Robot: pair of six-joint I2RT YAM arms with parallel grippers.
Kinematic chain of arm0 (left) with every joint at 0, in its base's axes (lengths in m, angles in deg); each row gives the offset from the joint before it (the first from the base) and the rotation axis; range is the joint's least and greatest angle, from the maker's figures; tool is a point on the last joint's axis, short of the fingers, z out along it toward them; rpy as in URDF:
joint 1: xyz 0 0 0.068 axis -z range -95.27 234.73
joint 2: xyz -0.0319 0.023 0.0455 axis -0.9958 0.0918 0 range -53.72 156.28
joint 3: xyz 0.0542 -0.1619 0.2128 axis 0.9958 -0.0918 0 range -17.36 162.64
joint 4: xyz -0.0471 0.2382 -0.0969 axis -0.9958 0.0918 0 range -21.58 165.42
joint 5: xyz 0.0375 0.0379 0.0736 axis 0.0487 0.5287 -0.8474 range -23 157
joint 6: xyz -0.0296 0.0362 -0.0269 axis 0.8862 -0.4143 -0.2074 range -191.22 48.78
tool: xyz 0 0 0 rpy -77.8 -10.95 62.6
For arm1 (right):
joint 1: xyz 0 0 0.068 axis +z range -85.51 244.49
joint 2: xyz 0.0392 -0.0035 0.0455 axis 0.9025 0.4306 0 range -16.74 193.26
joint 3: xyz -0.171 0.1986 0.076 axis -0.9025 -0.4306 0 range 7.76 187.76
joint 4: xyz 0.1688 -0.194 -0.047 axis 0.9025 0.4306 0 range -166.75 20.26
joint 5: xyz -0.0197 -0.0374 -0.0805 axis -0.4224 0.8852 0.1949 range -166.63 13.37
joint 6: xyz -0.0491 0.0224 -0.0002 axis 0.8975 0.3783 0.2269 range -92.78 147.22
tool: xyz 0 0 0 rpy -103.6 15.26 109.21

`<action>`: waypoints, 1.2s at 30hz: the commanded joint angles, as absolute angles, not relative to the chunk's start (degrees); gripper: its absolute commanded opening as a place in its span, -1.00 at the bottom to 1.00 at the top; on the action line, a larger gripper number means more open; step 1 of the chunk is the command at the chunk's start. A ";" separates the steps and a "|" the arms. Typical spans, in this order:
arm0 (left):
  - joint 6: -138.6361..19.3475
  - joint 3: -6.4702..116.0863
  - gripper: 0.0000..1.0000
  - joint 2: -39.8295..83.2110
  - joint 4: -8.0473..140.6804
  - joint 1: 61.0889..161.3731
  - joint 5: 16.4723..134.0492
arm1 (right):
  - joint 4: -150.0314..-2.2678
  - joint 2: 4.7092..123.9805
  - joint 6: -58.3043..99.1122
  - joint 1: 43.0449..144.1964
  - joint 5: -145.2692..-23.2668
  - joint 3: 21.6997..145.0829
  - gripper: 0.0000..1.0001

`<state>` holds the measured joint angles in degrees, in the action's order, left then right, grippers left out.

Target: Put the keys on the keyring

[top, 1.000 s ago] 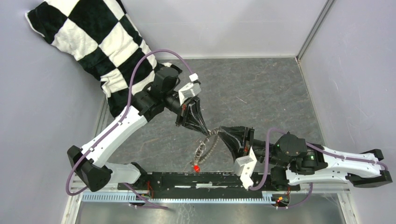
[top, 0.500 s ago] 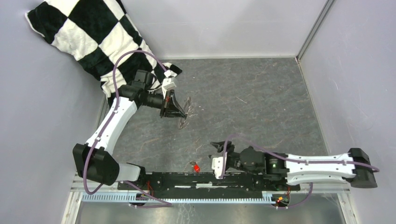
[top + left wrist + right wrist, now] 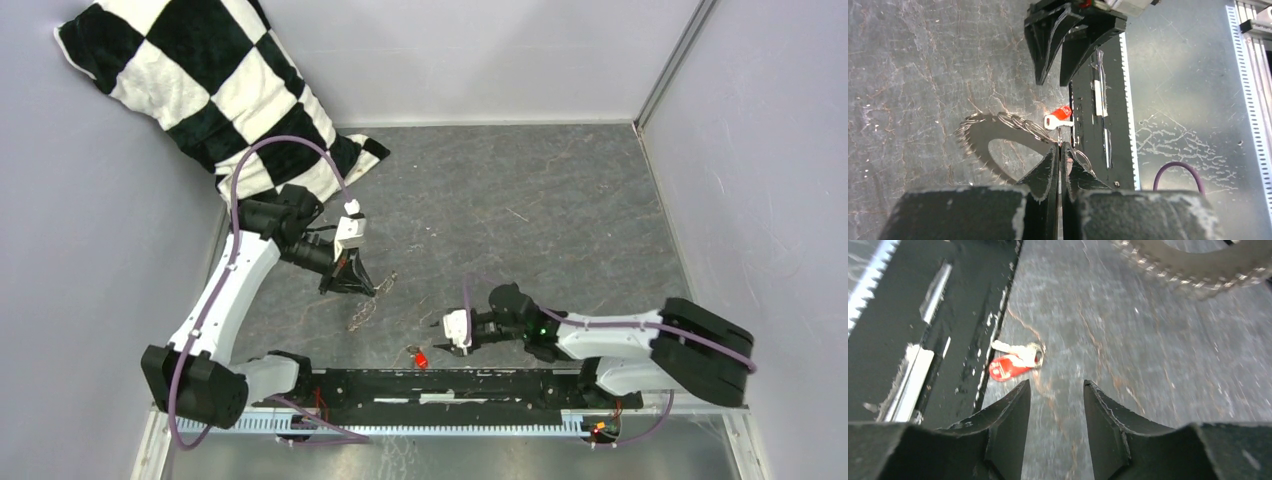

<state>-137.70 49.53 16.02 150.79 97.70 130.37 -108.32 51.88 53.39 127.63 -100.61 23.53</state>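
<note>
The key (image 3: 419, 357) with the red tag lies flat at the near edge of the desk (image 3: 540, 200), loose, its tag just beside the black bar (image 3: 450, 382) that runs along that edge. Your right hand (image 3: 443, 329) hangs low over the desk near it, on the side away from the bar. Its jaws are partly apart with nothing between them, and the key sits ahead of the tips and off to one side rather than in the gap. The keyring (image 3: 364, 308) hangs tilted a little farther in from that edge. It is pinched at one point of its rim by your left hand (image 3: 372, 292), which is closed tight on it; whether its low edge rests on the desk you cannot tell from here. The likely trouble is the bar: a finger coming down on that side could strike it or shove the thin key against or under it, and a flat key may skate away instead of lifting. The ring, gripped at one spot, could swing or slip, and its crowd of small metal rings leaves little bare wire. The checkered cloth (image 3: 190, 80) at the far left corner is well clear.
</note>
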 commanded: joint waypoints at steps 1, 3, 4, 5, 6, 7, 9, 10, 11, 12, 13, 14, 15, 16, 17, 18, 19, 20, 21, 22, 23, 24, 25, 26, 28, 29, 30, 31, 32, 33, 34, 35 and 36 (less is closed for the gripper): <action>-141.35 50.79 -0.95 11.52 152.35 97.56 133.19 | -117.80 60.12 50.95 125.30 -119.13 30.81 -0.03; -141.11 49.72 -0.96 9.61 152.33 97.56 132.74 | -118.31 63.48 51.17 125.21 -121.09 32.41 -0.03; -141.36 49.17 -0.96 8.80 152.35 97.56 132.20 | -118.82 64.69 51.21 125.22 -121.48 32.89 -0.03; -141.73 48.63 -0.96 8.10 152.36 97.56 131.83 | -119.40 66.19 51.33 125.18 -121.89 33.43 -0.03; -141.92 48.26 -0.96 7.55 152.31 97.56 131.39 | -119.50 67.28 51.70 125.19 -122.29 33.86 -0.04; -142.11 48.06 -0.96 7.13 152.35 97.56 131.14 | -119.81 68.67 51.76 125.22 -122.77 34.31 -0.05; -142.16 48.15 -0.95 6.39 152.38 97.63 130.97 | -120.96 70.83 51.53 125.20 -123.92 34.84 -0.06; -142.22 48.39 -0.96 6.08 152.36 97.65 131.01 | -121.25 71.69 51.40 125.28 -124.31 35.14 -0.07; -142.34 48.57 -0.96 5.83 152.36 97.65 131.19 | -121.45 72.51 51.43 125.31 -124.27 35.25 -0.08; -142.34 48.82 -0.96 5.57 152.35 97.77 131.36 | -121.84 73.28 51.46 125.31 -123.82 35.40 -0.09; -142.34 49.11 -0.96 5.34 152.36 97.99 131.68 | -121.93 74.04 51.71 125.31 -123.59 35.72 -0.09; -142.26 49.35 -0.96 5.21 152.36 98.20 131.97 | -121.23 74.89 52.25 125.33 -123.33 36.21 -0.09; -142.37 49.69 -0.96 4.96 152.36 98.65 132.22 | -119.97 75.70 52.89 125.25 -123.21 36.93 -0.10; -142.38 50.05 -0.95 4.64 152.36 99.00 132.39 | -119.52 76.46 53.09 125.34 -123.21 37.47 -0.11; -142.54 50.25 -0.95 4.38 152.33 99.43 132.38 | -118.93 77.05 53.37 125.36 -123.30 37.82 -0.12; -142.82 50.38 -0.96 4.09 152.34 99.88 132.21 | -118.18 77.78 53.66 125.33 -123.13 38.30 -0.13; -143.07 50.52 -0.95 3.65 152.35 100.38 132.05 | -117.65 78.34 53.84 125.40 -122.64 38.56 -0.14; -143.29 50.64 -0.95 3.25 152.33 100.87 131.79 | -117.39 78.98 53.98 125.34 -122.23 38.73 -0.15; -143.48 50.77 -0.96 2.91 152.37 101.35 131.61 | -116.83 79.63 54.19 125.40 -121.92 38.99 -0.17; -143.66 50.82 -0.95 2.63 152.36 101.81 131.52 | -116.32 80.16 54.33 125.39 -121.81 39.25 -0.19; -143.91 50.88 -0.95 2.28 152.33 102.24 131.49 | -115.60 80.65 54.54 125.37 -121.80 39.47 -0.19; -144.17 50.97 -0.95 1.95 152.35 102.56 131.42 | -114.93 81.09 54.71 125.40 -121.72 39.70 -0.20; -144.45 51.12 -0.96 1.70 152.36 102.81 131.37 | -113.89 81.40 54.90 125.33 -121.71 39.98 -0.21; -144.53 51.32 -0.95 1.50 152.36 103.03 131.41 | -112.93 81.52 55.21 125.41 -121.71 40.10 -0.21; -144.92 51.74 -0.96 1.09 152.34 103.22 131.37 | -111.38 81.19 55.56 125.38 -121.39 39.69 -0.21; -145.38 51.91 -0.96 0.90 152.31 103.28 131.48 | -110.76 81.11 55.73 125.38 -121.09 39.51 -0.21; -145.82 52.02 -0.95 0.73 152.35 103.45 131.64 | -110.10 81.16 55.70 125.39 -120.62 39.40 -0.21; -146.44 52.13 -0.96 0.54 152.40 103.61 131.92 | -109.57 81.25 55.72 125.33 -120.45 39.53 -0.21; -147.02 52.23 -0.96 0.37 152.36 103.78 132.21 | -109.12 81.45 55.63 125.37 -120.24 39.64 -0.21; -147.37 52.39 -0.95 0.35 152.36 103.94 132.43 | -108.96 81.67 55.40 125.33 -120.14 39.79 -0.21; -147.73 52.54 -0.95 0.19 152.36 104.19 132.55 | -108.91 81.86 55.14 125.32 -119.93 40.03 -0.24; -147.98 52.71 -0.95 0.05 152.36 104.59 132.56 | -108.72 82.08 55.00 125.38 -119.56 40.25 -0.26; -148.32 52.83 -0.95 -0.13 152.34 104.90 132.50 | -108.53 82.22 54.93 125.36 -119.33 40.43 -0.27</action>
<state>-143.10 50.12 0.94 152.47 103.89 130.09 -109.72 81.15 54.55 125.35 -120.40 38.41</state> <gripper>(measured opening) 0.043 0.378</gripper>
